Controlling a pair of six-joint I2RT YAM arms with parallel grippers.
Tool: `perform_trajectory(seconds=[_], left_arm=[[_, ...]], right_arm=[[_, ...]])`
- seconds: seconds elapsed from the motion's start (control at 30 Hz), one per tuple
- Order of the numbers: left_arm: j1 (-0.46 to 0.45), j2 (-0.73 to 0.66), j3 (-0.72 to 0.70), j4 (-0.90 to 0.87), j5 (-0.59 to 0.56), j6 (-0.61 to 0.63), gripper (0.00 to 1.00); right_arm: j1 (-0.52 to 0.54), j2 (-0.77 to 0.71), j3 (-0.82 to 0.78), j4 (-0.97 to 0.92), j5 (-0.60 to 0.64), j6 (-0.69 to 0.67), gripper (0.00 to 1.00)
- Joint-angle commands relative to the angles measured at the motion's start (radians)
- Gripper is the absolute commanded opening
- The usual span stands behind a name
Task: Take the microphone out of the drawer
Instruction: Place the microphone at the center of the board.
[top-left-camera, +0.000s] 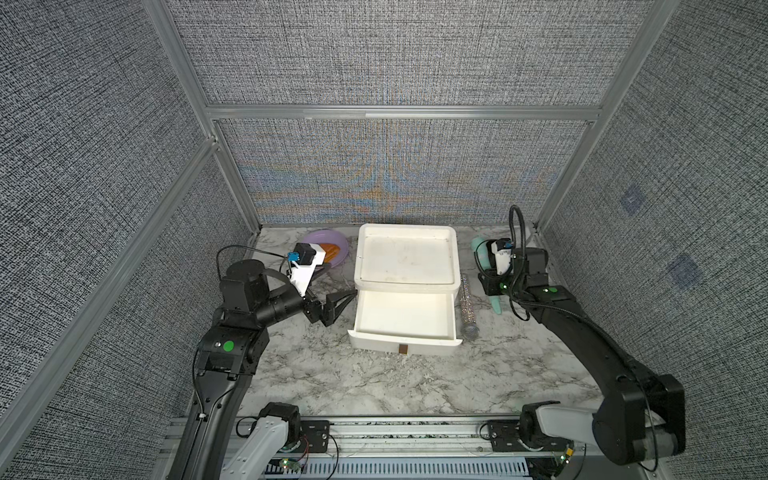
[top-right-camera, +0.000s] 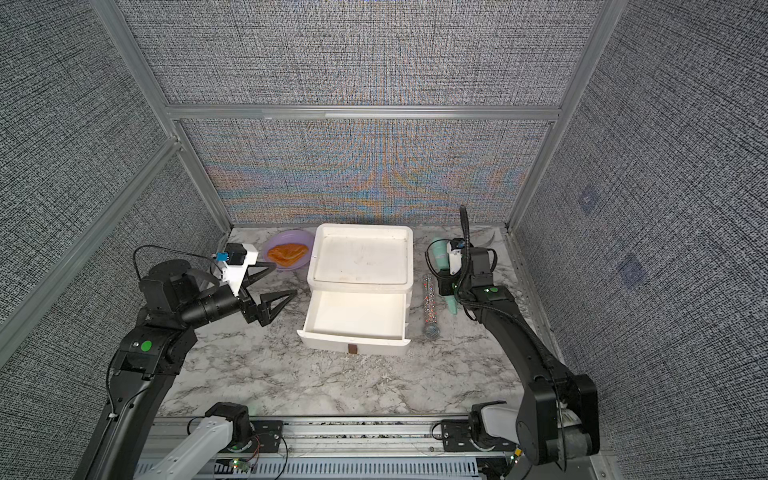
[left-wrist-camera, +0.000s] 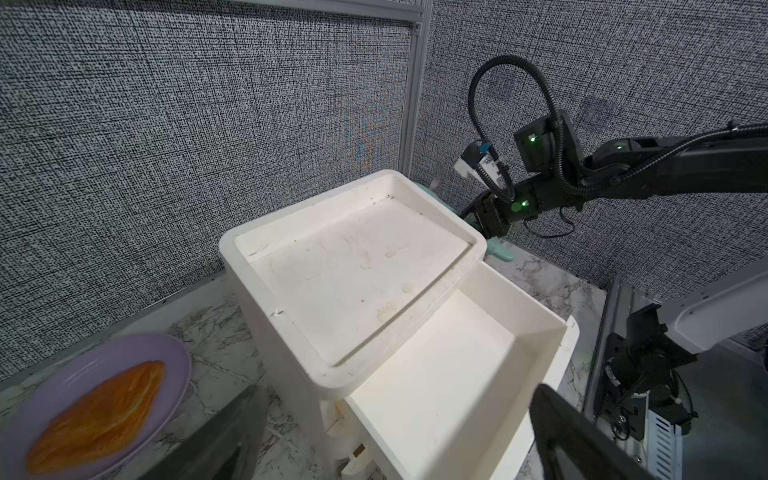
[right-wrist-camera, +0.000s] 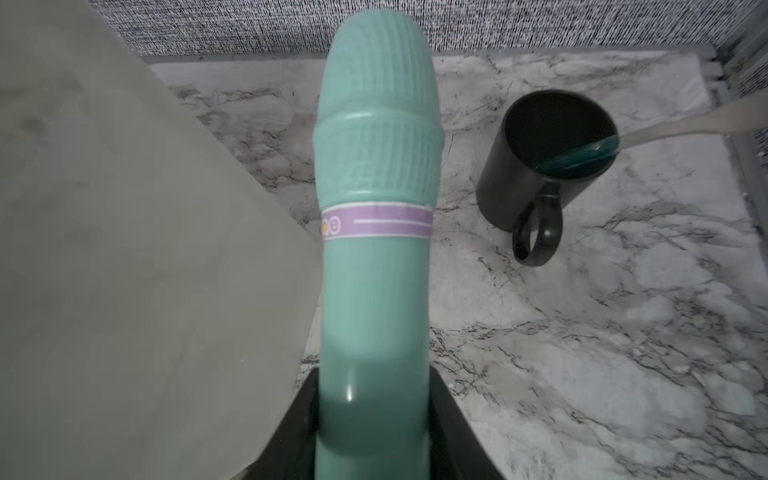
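Note:
The white drawer (top-left-camera: 405, 343) (top-right-camera: 353, 345) (left-wrist-camera: 552, 332) stands pulled out of its cabinet, and its floor is bare. To the right of the cabinet my right gripper (top-left-camera: 487, 277) (top-right-camera: 443, 282) (right-wrist-camera: 372, 415) is shut on the handle of a teal microphone (top-left-camera: 481, 251) (top-right-camera: 439, 254) (right-wrist-camera: 374, 270), whose head points at the back wall. A second, glittery silver microphone (top-left-camera: 466, 303) (top-right-camera: 429, 303) lies on the table against the drawer's right side. My left gripper (top-left-camera: 344, 279) (top-right-camera: 286, 278) (left-wrist-camera: 397, 390) hovers open left of the cabinet, holding nothing.
A purple plate (top-left-camera: 311, 239) (top-right-camera: 274, 243) (left-wrist-camera: 174, 353) with an orange pastry sits at the back left. A black mug (right-wrist-camera: 540, 166) with a spoon in it stands at the back right, beyond the teal microphone. The cabinet's top tray (top-left-camera: 453, 266) has a raised rim.

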Motion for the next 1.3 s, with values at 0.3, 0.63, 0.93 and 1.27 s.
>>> perform_trajectory(seconds=[0.3, 0.63, 0.93, 1.27], left_arm=[[0.004, 0.022, 0.002, 0.032, 0.019, 0.001, 1.0], [0.013, 0.03, 0.003, 0.04, 0.03, -0.005, 1.0], [0.013, 0.017, -0.003, 0.041, 0.03, -0.006, 1.0], [0.013, 0.0, -0.008, 0.044, 0.027, -0.009, 1.0]], right_arm=[[-0.032, 0.165, -0.058, 0.127, -0.019, 0.062, 0.0], [-0.058, 0.19, -0.163, 0.161, -0.014, 0.085, 0.0], [-0.062, 0.259, -0.166, 0.164, -0.057, 0.088, 0.0], [-0.062, 0.276, -0.159, 0.162, -0.066, 0.086, 0.27]])
